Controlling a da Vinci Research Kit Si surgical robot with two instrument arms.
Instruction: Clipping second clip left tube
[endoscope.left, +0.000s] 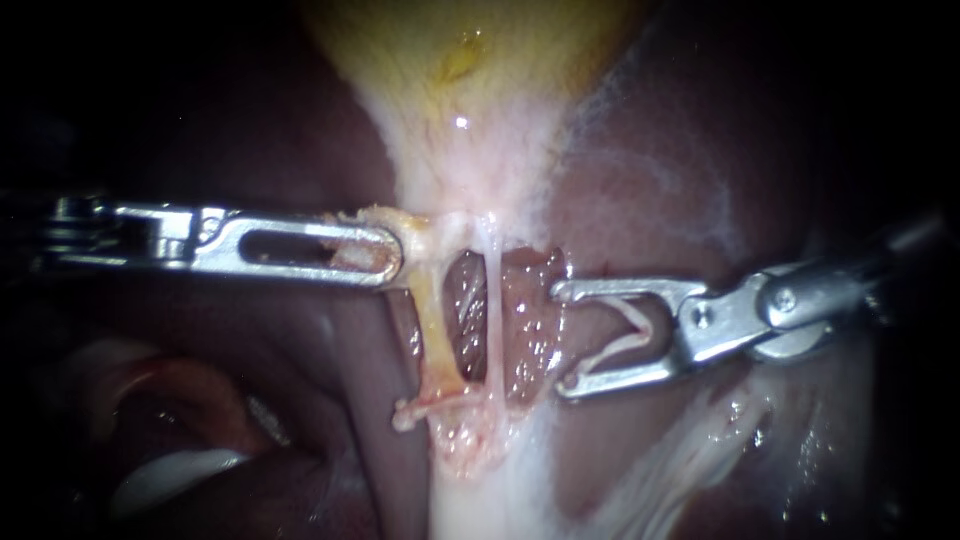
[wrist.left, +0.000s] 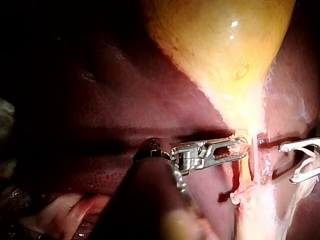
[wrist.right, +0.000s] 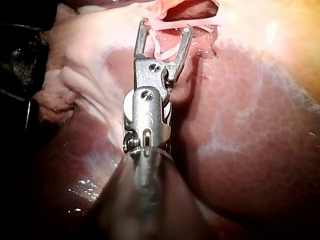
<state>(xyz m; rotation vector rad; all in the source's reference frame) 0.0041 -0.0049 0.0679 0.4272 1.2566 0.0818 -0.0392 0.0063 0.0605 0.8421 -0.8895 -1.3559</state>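
Note:
The yellow gallbladder (endoscope.left: 470, 60) narrows down to two tubes over a raw window in the liver. The left tube (endoscope.left: 432, 335) is yellowish and thicker; the right tube (endoscope.left: 492, 320) is thin and white. My left instrument (endoscope.left: 392, 255) lies level, its slotted jaws shut on the tissue at the gallbladder's neck, just above the left tube; the same hold appears in the left wrist view (wrist.left: 242, 146). My right instrument (endoscope.left: 562, 340) has its jaws open, with an open white clip (endoscope.left: 628, 340) seated between them. Its tips stand just right of the right tube, apart from both tubes.
Dark red liver (endoscope.left: 250, 380) surrounds the site. Pale stringy tissue (endoscope.left: 680, 450) runs beneath the right instrument. Pink and white folds (endoscope.left: 170, 470) lie at lower left. In the right wrist view the open jaws (wrist.right: 165, 26) point at the tubes over smooth liver (wrist.right: 250, 150).

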